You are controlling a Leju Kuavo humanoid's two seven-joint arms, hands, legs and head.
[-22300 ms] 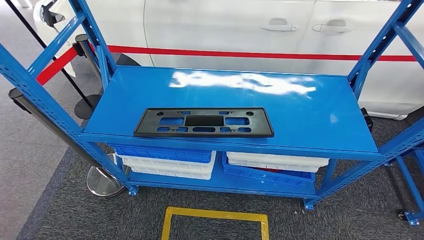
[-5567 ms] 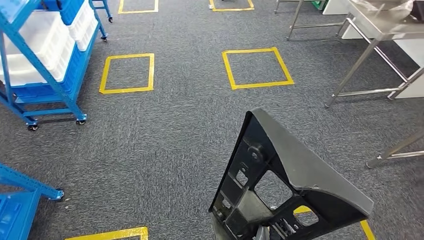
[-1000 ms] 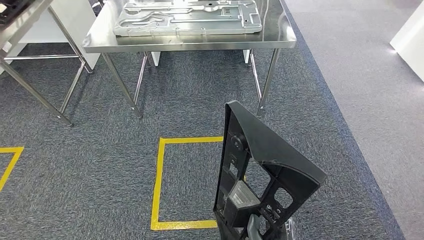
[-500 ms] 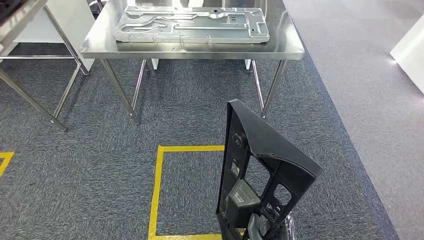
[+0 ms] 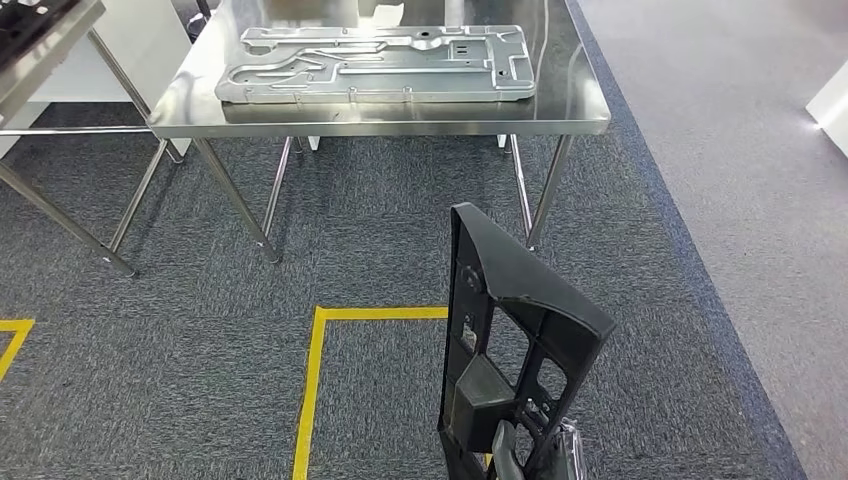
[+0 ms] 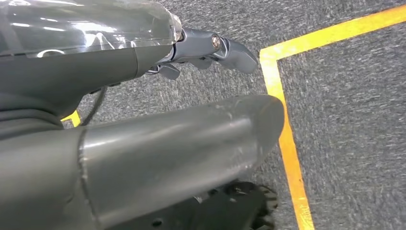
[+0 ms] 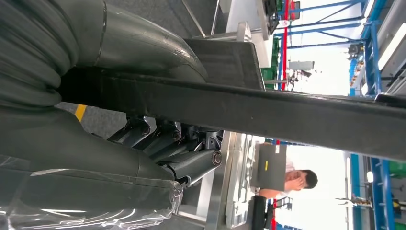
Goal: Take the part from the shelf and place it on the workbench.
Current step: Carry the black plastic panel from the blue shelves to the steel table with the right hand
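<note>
right robot hand (image 7: 158,143): thumb on one side, dark fingers (image 7: 191,165) on the other, grasping the black plastic perforated panel part (image 5: 505,350); in head view a bit of it shows at the part's lower end
left robot hand (image 6: 143,110): hangs over the carpet, grasping nothing, fingers (image 6: 225,45) stretched out loosely
part: held upright on edge at bottom centre of head view, above the floor, not on the surface yet; vs 0.5 s ago it looks turned a bit more edge-on
yellow tape square on grey carpet floor (image 5: 315,370): just left of the part; sits lower in the picture than 0.5 s ago, whole scene shifted, so camera moved
stainless steel workbench surface on thin legs (image 5: 570,105): ahead of the part, beyond the yellow tape
silver stamped metal plate (image 5: 380,65): lies flat on the surface, takes up less than half of it
second steel surface (image 5: 50,40): far left edge, partly cut off
person (image 7: 292,179): seen beyond the workbench in right wrist view
</note>
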